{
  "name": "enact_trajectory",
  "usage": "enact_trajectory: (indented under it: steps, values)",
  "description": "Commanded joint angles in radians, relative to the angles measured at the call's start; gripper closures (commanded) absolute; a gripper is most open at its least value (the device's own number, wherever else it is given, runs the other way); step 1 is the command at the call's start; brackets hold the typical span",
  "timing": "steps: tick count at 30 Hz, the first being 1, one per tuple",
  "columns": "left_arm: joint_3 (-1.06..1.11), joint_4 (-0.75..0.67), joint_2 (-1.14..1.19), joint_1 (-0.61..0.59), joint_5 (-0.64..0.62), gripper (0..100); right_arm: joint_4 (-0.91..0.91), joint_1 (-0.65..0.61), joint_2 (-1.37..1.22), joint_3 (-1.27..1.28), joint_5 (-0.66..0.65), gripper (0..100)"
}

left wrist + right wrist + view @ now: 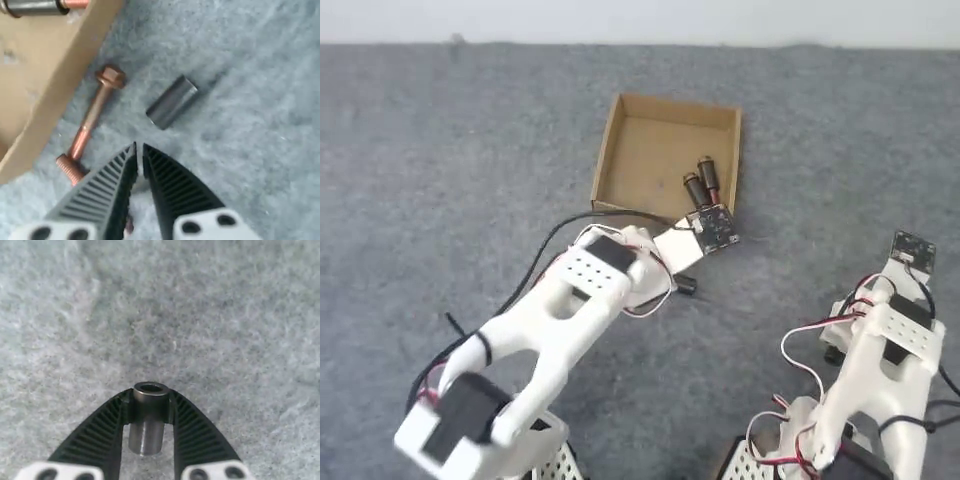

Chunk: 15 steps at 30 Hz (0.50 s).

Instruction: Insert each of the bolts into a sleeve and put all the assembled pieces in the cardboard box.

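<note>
Hovering empty, jaws closed to a sliver, your left gripper [139, 150] faces the bolt [91, 119], which lies just ahead, lengthwise along the cardboard box [52, 90] wall. Your right gripper [150, 396] clamps a sleeve [146, 432] upright, well apart.

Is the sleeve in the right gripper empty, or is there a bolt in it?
Empty: the sleeve, clamped in the right gripper, shows an open dark bore with nothing in it.

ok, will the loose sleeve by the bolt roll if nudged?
Loose sleeve lies on its side, smooth and round: probably rolls if pushed sideways, though the fuzzy carpet likely damps that. Looks metal, so stiff, probably heavy for its size, maybe slippery.
</note>
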State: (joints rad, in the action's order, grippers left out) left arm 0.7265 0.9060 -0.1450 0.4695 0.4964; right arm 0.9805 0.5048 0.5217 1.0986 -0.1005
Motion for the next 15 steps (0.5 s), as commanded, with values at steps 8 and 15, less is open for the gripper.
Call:
enact_trajectory:
  steps: [8, 15]
  values:
    - [-0.286, 0.011, 0.245, -0.048, 0.032, 88, -0.015, -0.022, 0.045, -0.008, -0.043, 99.0]
    - [-0.452, 0.038, 0.408, -0.048, 0.034, 88, -0.015, -0.022, 0.045, -0.008, -0.048, 99.0]
